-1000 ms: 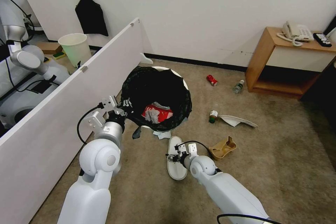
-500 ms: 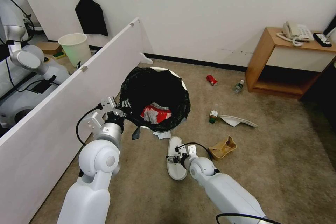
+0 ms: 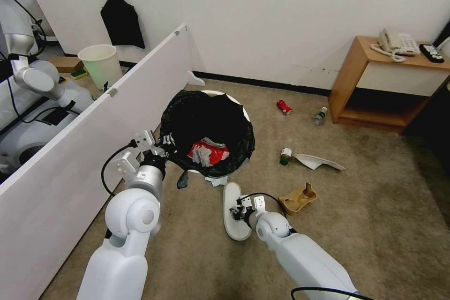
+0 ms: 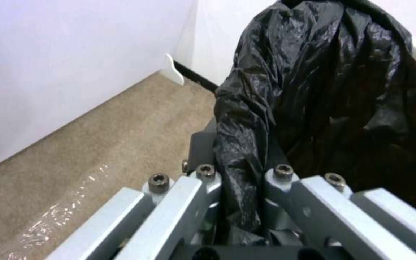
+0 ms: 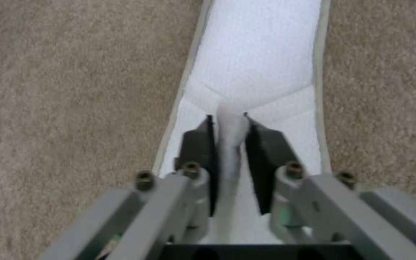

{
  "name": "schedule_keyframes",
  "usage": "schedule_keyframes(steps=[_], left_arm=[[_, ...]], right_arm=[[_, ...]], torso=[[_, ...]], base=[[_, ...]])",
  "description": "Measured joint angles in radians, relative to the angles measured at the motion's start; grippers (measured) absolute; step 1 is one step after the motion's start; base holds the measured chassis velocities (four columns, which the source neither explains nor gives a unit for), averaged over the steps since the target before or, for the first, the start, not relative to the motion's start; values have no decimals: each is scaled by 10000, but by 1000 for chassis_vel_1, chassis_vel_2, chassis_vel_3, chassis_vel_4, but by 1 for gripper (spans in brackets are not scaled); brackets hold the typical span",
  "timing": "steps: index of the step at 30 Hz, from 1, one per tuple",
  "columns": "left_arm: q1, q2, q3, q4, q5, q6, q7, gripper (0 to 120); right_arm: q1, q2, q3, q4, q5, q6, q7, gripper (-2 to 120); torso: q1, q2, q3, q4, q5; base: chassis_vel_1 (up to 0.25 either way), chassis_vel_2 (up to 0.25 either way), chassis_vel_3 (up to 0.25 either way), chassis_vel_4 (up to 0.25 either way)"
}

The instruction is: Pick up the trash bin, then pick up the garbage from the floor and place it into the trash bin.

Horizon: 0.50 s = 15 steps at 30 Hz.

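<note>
Head cam high, looks down; wrist cams close-up.

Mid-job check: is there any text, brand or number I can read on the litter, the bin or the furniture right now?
Nothing legible.
Red packet inside the trash bin: printing too blurred to read.
Red can: markings too small.
Brown bottle: pale label, unreadable.
Clear bottle: no readable label.
Telephone on the wooden cabinet: keys too small.
White slipper in the right gripper: plain.
</note>
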Motion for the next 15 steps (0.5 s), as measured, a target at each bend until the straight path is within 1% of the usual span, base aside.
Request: schedule_keyframes(steps=[1,3,4,6,15], left_arm=[[0,0,0,0,0,0,0,4],[5,3,0,0,7,-4,0,4],[6,3,0,0,8,-5,0,4],[6,4,0,0,13,-4,3,4],[52,12,1,13,36,-13,6,4]], right_arm=[[0,0,0,0,0,0,0,16],[0,-7,6,0,-3,15,-6,5],[0,-9,8,0,-5,18,-8,2],[4,-10,12,0,-12,32,-17,0],[21,-60,183,83,-37,143,-46,0]], torso=[[0,0,0,0,0],[0,0,0,0,0],[0,0,0,0,0],[0,0,0,0,0],[0,0,0,0,1]], base=[[0,0,0,0],[0,0,0,0],[0,0,0,0],[0,0,0,0],[0,0,0,0]])
